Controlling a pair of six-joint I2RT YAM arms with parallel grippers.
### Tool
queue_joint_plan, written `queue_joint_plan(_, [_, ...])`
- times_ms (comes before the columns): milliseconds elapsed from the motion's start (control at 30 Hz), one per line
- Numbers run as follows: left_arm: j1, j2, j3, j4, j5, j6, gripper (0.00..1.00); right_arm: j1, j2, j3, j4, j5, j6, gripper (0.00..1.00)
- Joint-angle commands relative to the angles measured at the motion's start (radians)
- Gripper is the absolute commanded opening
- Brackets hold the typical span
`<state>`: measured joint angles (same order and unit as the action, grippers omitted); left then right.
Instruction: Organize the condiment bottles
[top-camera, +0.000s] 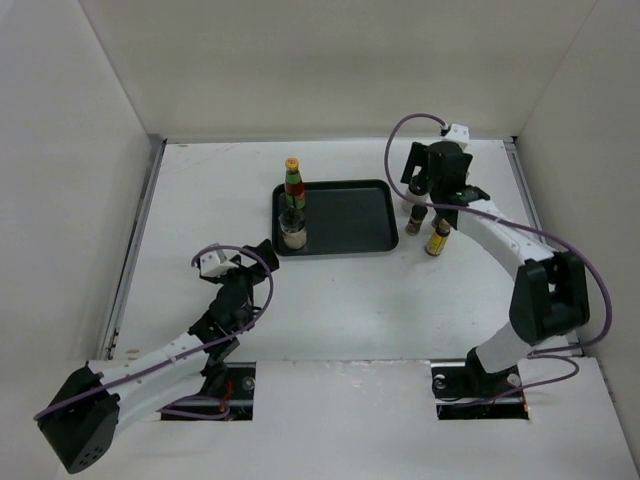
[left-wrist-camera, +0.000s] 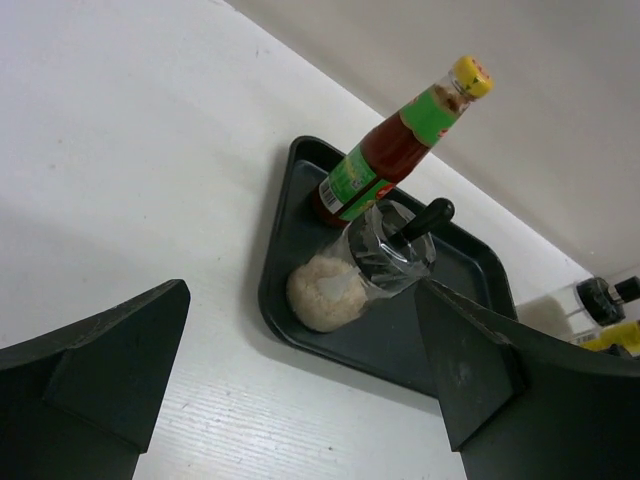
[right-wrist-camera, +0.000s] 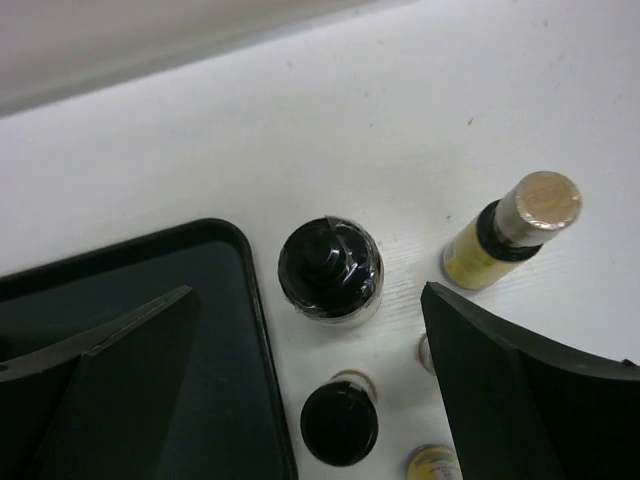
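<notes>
Right wrist view looks straight down on a cluster of condiment bottles standing on the white table (right-wrist-camera: 420, 90), just right of the black tray (right-wrist-camera: 100, 280). The right fingers (right-wrist-camera: 520, 380) are spread wide and hold nothing. A black-capped bottle (right-wrist-camera: 330, 270) stands upright below the gap between them, its long axis pointing up at the camera, so mostly its cap shows. It sits just beside the tray's right rim, not on it. A small dark bottle (right-wrist-camera: 340, 425) stands close beside it, and a slim yellow-filled bottle (right-wrist-camera: 505, 235) stands further right. In the top external view the right arm hangs over this cluster. The left fingers (left-wrist-camera: 90, 360), also spread and empty, sit by the tray's near left corner, well apart from the cluster. Two items stand on the tray's left side: a red-green bottle (top-camera: 292, 188) and a short clear jar (top-camera: 293, 232). The right arm looks best placed to descend and close on the black-capped bottle.
</notes>
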<state>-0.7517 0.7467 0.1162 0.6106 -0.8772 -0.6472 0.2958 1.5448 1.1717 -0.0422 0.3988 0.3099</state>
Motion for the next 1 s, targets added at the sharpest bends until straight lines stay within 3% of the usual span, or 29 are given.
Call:
queue_joint_plan(0, [-0.005, 0.002, -0.024, 0.132, 0.015, -0.042, 1.00, -0.004, 0.061, 0.100, -0.084, -0.026, -0.029, 1.00])
queue_joint_plan(300, [0.001, 0.017, -0.047, 0.155, 0.037, -0.063, 1.00, -0.025, 0.233, 0.250, -0.166, -0.035, -0.046, 0.97])
queue_joint_plan(567, [0.012, 0.063, -0.044, 0.172, 0.037, -0.066, 1.00, -0.037, 0.316, 0.256, -0.151, -0.028, -0.015, 0.92])
queue_joint_plan(667, [0.013, 0.065, -0.046, 0.172, 0.037, -0.068, 1.00, -0.037, 0.328, 0.253, -0.143, -0.031, -0.014, 0.84])
queue_joint_plan(767, [0.013, 0.080, -0.044, 0.179, 0.037, -0.068, 1.00, -0.040, 0.322, 0.249, -0.122, -0.025, -0.012, 0.60])
queue_joint_plan(800, [0.013, 0.089, -0.044, 0.184, 0.037, -0.068, 1.00, -0.040, 0.307, 0.241, -0.093, -0.020, -0.012, 0.57])
queue_joint_plan(967, [0.013, 0.103, -0.046, 0.204, 0.044, -0.068, 1.00, -0.028, 0.181, 0.212, 0.056, 0.083, -0.060, 0.53])
